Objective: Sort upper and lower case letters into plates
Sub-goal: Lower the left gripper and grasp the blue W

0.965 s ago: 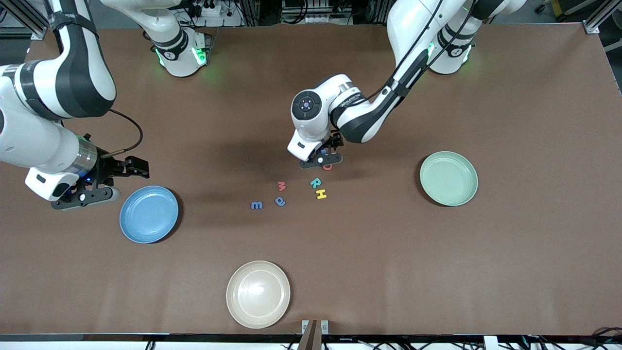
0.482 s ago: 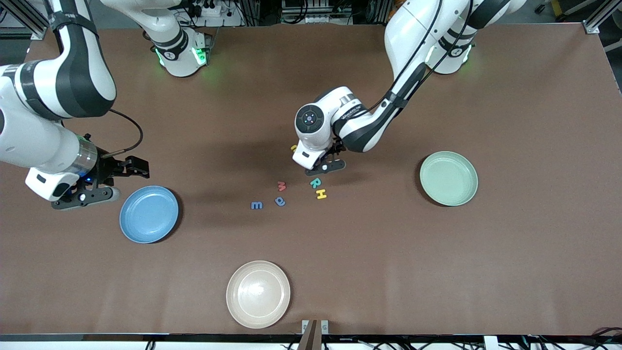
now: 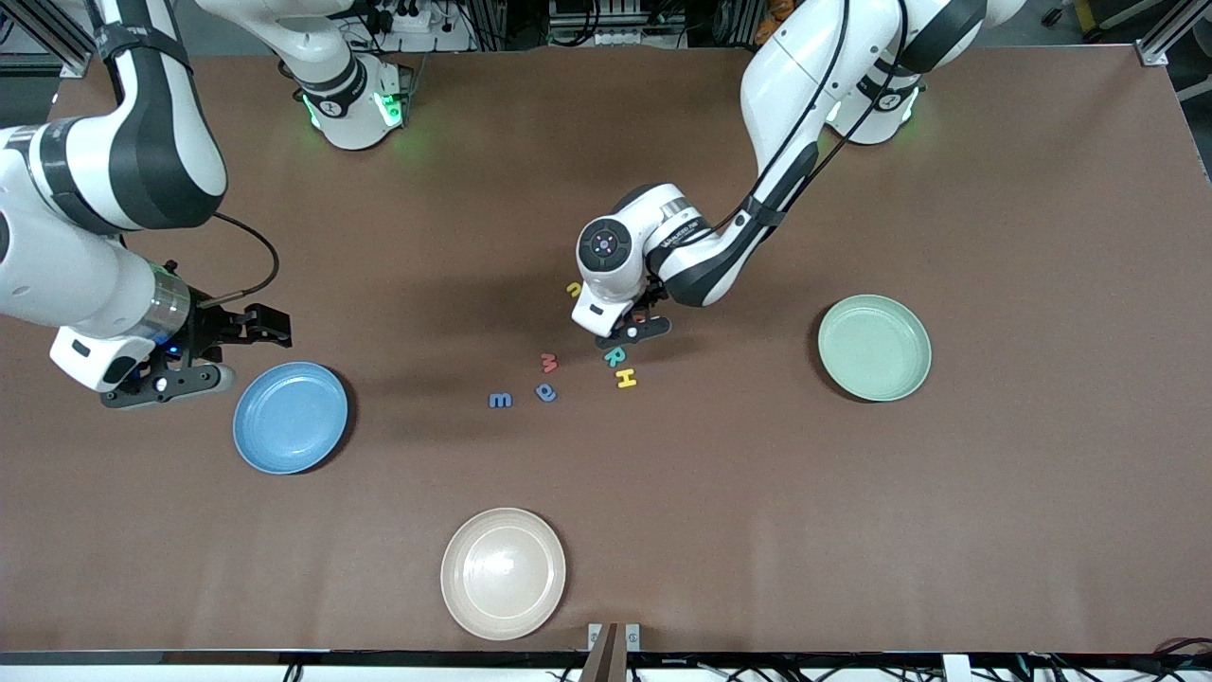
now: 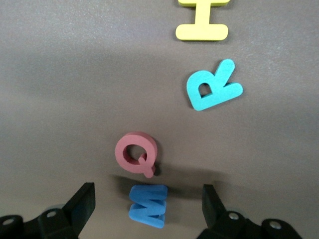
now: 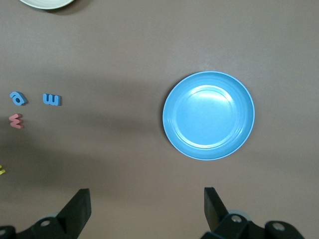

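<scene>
The left hand (image 4: 148, 211), fingers apart, straddles a small blue foam letter W (image 4: 147, 204) close to a red foam Q (image 4: 136, 153); closing could drag both. The right hand (image 5: 147, 209) waits, fingers apart, beside the round blue plate (image 5: 172, 132).

A wide bench (image 3: 994, 530) with a plain brown matte cover fills almost the whole view. Along its upper edge stand aluminium frame bars (image 3: 1167, 38) and dark cables (image 3: 407, 17). A small metal bracket (image 3: 614, 637) sits at its lower edge. Soft shadows fall on the cover.
</scene>
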